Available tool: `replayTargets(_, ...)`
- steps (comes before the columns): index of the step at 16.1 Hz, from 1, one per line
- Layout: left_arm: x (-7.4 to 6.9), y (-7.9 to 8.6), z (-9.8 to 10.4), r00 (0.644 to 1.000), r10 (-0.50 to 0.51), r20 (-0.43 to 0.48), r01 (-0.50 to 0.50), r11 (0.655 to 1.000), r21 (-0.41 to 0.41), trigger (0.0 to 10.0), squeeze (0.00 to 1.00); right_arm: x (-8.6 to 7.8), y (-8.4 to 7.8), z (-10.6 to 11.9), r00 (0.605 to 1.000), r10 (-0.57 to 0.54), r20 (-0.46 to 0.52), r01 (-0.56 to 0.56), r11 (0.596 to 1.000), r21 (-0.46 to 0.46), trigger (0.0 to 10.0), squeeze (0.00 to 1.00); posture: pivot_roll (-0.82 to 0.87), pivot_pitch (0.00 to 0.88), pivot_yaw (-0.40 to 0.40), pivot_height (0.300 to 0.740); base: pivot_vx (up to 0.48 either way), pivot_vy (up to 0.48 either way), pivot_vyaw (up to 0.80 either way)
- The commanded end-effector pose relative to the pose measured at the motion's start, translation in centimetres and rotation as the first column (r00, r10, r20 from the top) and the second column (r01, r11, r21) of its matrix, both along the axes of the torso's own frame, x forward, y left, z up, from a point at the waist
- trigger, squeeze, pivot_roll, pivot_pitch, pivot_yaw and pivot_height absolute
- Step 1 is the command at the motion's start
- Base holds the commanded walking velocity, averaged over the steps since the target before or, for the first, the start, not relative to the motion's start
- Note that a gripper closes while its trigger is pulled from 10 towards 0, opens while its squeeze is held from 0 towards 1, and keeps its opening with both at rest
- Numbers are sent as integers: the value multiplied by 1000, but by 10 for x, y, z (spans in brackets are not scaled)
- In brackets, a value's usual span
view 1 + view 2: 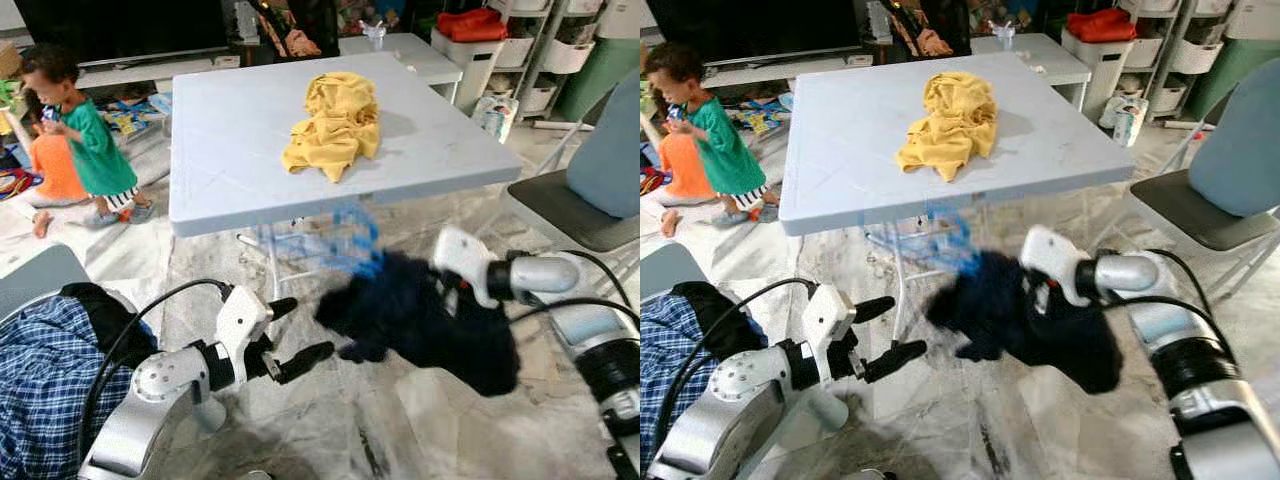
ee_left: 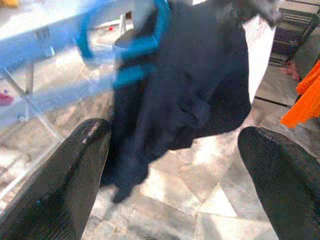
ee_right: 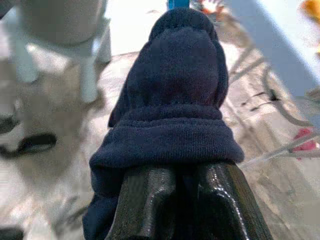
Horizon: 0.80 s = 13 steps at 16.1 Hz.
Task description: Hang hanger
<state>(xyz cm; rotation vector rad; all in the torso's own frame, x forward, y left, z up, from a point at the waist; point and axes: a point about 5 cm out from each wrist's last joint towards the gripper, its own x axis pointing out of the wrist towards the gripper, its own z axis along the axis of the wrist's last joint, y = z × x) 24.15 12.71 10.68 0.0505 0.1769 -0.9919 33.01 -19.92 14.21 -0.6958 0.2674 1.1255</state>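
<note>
Clamping dark garment (image 1: 430,325) with blurred blue hanger (image 1: 335,240) pointing tableward, right hand (image 3: 175,200); left hand (image 1: 295,340) spread apart.

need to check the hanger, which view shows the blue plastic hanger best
The left wrist view: the blue plastic hanger looms large at the top of the dark navy garment, though blurred. Both eye views show it as a faint blue smear under the white table's edge. In the right wrist view the garment hides it.

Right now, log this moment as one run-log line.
right gripper: shut on dark garment | blue hanger: in garment, blurred, below table edge | left gripper: open, near garment, not touching | yellow cloth: on table
</note>
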Motion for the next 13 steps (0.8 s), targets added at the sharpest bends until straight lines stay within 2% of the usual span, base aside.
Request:
replayTargets(1, 1, 1, 7, 999, -23, 39, 22, 999, 23, 10000, 1000, -1, -1, 9, 997, 80, 23, -79, 996, -31, 10000, 0, -70, 0, 0, 740, 0, 0, 0)
replayTargets(3, 9, 12, 12, 996, 17, 90, -23, 998, 61, 10000, 1000, -10, -9, 13, 981, 184, -64, -186, 982, -22, 10000, 0, -71, 0, 0, 740, 0, 0, 0)
replayTargets(6, 16, 19, 15, 990, 52, 134, -64, 994, 86, 10000, 1000, -11, -17, 20, 967, 229, -111, -230, 973, -1, 10000, 0, -73, 0, 3, 740, 0, 0, 0)
replayTargets(8, 18, 20, 12, 987, 45, 153, -63, 991, 118, 10000, 1000, -14, -15, 27, 953, 276, -121, -274, 961, 35, 10000, 0, -76, 0, 5, 740, 0, 0, 0)
replayTargets(9, 16, 17, 11, 990, -1, 138, -14, 994, 109, 10000, 0, -17, -14, 30, 939, 315, -139, -310, 949, 54, 10000, 0, -78, 0, 7, 740, 0, 0, 0)
replayTargets(10, 15, 15, 9, 992, -37, 119, 23, 993, 113, 10000, 0, -19, -14, 33, 933, 334, -134, -329, 942, 58, 10000, 0, -79, 0, 8, 740, 0, 0, 0)
replayTargets(11, 13, 12, 6, 991, -91, 99, 78, 989, 122, 4667, 0, -19, -14, 38, 923, 360, -134, -352, 933, 75, 10000, 0, -83, 0, 10, 740, 0, 0, 0)
replayTargets(12, 13, 12, 6, 991, -99, 94, 87, 988, 126, 4667, 0, -20, -14, 40, 920, 366, -137, -358, 930, 83, 10000, 0, -85, 0, 10, 740, 0, 0, 0)
replayTargets(13, 16, 10, 5, 987, -122, 100, 108, 985, 135, 863, 0, -22, -13, 45, 908, 394, -145, -382, 918, 106, 10000, 0, -85, 0, 10, 740, 0, 0, 0)
